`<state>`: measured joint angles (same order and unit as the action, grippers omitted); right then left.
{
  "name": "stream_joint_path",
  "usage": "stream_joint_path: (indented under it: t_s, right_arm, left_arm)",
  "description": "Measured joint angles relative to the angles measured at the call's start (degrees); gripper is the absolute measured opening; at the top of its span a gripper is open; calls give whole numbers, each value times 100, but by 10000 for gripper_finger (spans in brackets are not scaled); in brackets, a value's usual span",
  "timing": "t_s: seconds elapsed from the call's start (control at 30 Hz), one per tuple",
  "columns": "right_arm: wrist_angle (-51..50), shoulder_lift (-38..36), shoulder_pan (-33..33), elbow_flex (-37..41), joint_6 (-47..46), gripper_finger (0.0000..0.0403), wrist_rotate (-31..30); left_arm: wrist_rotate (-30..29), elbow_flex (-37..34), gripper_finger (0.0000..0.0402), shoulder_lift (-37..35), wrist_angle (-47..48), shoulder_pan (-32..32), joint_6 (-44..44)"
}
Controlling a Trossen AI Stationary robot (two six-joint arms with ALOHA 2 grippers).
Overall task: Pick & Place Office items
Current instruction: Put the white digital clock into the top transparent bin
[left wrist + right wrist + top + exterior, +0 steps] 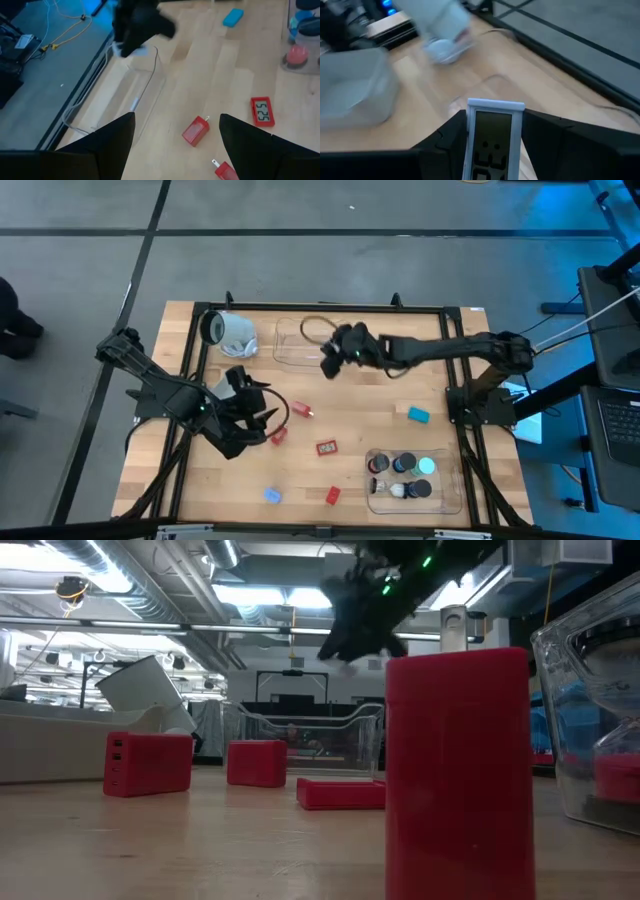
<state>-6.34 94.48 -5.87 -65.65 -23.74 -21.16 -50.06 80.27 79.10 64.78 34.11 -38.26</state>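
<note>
We noted the nearer clear tray [452, 498] at the front right of the table, holding a cluster of hourglass sand timers in black, blue, teal and red. Loose on the wood lay a red block [332, 495], a small blue piece [272, 495], a red digital clock [327, 448] and a teal block [418, 415]. The left gripper [262, 420] hovered with its fingers spread wide and empty above a red plug adapter [195, 131], which we judged a pick being lined up. Farther back, the right gripper [332, 360] was clamped on a small white digital clock [495, 135], held above the rear clear tray [290, 352], apparently for placing; that tray looked empty to us. A large white cylinder [232, 332] lay tipped beside it.
</note>
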Motion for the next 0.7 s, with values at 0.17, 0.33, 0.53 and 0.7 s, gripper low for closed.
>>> stream_joint_path:
  t_s: [0.17, 0.33, 0.53, 0.7]
  right_arm:
    - [912, 666, -576, 2, -92, 151, 490]
    - [1255, 1107, -796, 5, -134, 151, 599]
    - [1236, 1212, -883, 7, -107, 151, 797]
    - [1201, 1212, -875, 7, 178, 151, 836]
  left_arm:
    - [-46, 0, 287, -65, 21, 0, 10]
    - [-44, 0, 287, -65, 23, 0, 209]
    - [-163, 0, 287, -65, 32, -15, 442]
    - [-257, 0, 287, -65, 37, -15, 495]
